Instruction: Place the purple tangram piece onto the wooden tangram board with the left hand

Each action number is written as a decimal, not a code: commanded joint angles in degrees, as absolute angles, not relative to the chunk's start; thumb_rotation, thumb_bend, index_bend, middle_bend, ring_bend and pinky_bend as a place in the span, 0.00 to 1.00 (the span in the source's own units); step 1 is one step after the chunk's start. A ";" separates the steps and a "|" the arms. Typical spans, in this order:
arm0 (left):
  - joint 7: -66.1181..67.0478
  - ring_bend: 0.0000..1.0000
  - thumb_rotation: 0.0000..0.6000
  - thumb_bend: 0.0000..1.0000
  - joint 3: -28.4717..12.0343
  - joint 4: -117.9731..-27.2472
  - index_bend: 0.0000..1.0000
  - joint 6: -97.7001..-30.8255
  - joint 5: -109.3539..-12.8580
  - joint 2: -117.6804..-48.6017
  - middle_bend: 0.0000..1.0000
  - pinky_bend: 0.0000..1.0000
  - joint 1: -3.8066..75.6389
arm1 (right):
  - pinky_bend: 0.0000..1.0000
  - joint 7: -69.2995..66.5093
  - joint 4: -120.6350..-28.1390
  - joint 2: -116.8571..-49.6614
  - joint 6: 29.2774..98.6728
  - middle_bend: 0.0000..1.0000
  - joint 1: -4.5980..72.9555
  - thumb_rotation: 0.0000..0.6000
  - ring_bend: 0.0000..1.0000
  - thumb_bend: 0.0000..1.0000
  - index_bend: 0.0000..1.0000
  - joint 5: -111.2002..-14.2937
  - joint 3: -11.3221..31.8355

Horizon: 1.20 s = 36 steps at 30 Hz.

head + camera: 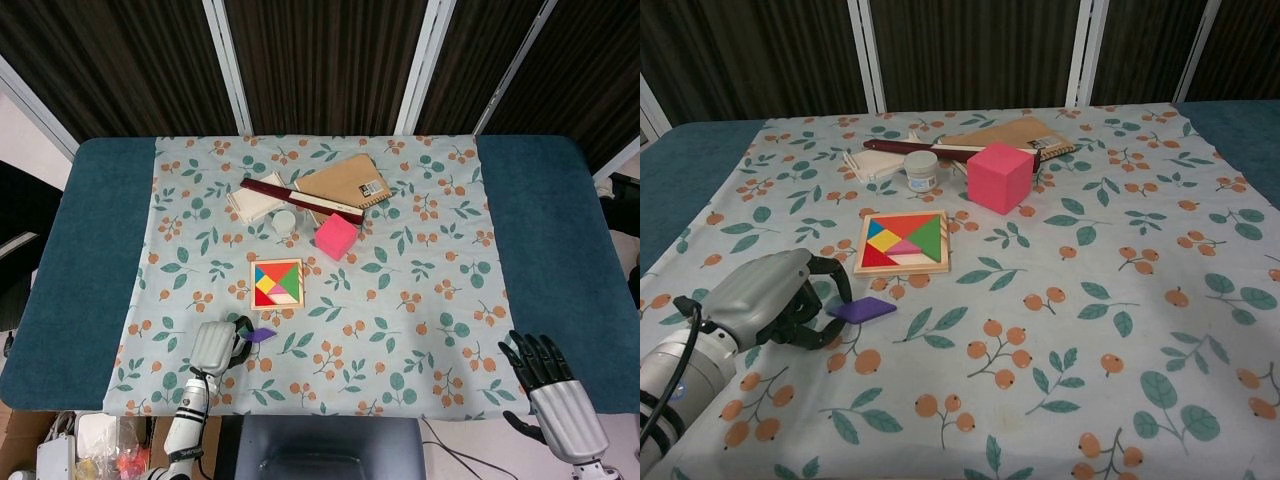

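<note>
The purple tangram piece is a small flat parallelogram near the cloth's front left, just in front of the wooden tangram board. My left hand curls around the piece's left end and pinches it between thumb and fingers, with the piece tipped slightly off the cloth. In the head view the piece pokes out to the right of the left hand, below the board. The board holds several coloured pieces. My right hand hovers at the front right, fingers spread, holding nothing.
Behind the board stand a pink cube and a small white jar. Further back lie a brown notebook, a dark red strip and a pale wooden stack. The floral cloth covers the blue table.
</note>
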<state>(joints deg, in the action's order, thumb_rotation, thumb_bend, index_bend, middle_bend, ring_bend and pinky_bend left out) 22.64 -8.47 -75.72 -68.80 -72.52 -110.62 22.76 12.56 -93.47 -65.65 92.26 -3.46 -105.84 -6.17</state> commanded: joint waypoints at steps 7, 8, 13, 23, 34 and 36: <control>21.97 1.00 1.00 0.36 -10.33 -79.52 0.55 -69.86 -72.40 -109.34 1.00 1.00 23.55 | 0.00 11.86 -93.37 -65.39 92.67 0.00 -3.53 1.00 0.00 0.12 0.00 -105.97 -6.19; 22.05 1.00 1.00 0.36 -10.60 -79.95 0.55 -69.80 -72.22 -109.12 1.00 1.00 23.71 | 0.00 11.69 -93.34 -65.35 92.74 0.00 -3.54 1.00 0.00 0.12 0.00 -105.96 -6.18; 19.91 1.00 1.00 0.36 -12.80 -82.54 0.55 -67.98 -71.46 -107.54 1.00 1.00 25.42 | 0.00 10.83 -93.18 -64.96 93.06 0.00 -3.58 1.00 0.00 0.12 0.00 -106.12 -6.30; 10.80 1.00 1.00 0.36 -16.95 -76.98 0.55 -58.55 -72.87 -107.08 1.00 1.00 33.98 | 0.00 9.52 -92.96 -64.49 94.03 0.00 -3.95 1.00 0.00 0.12 0.00 -106.04 -6.26; 2.33 1.00 1.00 0.36 -16.97 -59.89 0.55 -54.14 -79.99 -110.62 1.00 1.00 44.47 | 0.00 8.97 -93.54 -63.99 93.11 0.00 -3.81 1.00 0.00 0.12 0.00 -103.76 -5.53; 0.44 1.00 1.00 0.36 -16.66 -58.05 0.56 -53.58 -80.73 -110.60 1.00 1.00 45.59 | 0.00 8.85 -93.64 -63.86 93.20 0.00 -3.85 1.00 0.00 0.12 0.00 -103.46 -5.36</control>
<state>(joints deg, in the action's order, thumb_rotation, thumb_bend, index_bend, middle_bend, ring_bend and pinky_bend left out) 2.63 -17.12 -60.37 -54.41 -79.05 -109.91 43.65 8.89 -93.60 -63.90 93.19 -3.84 -103.50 -5.40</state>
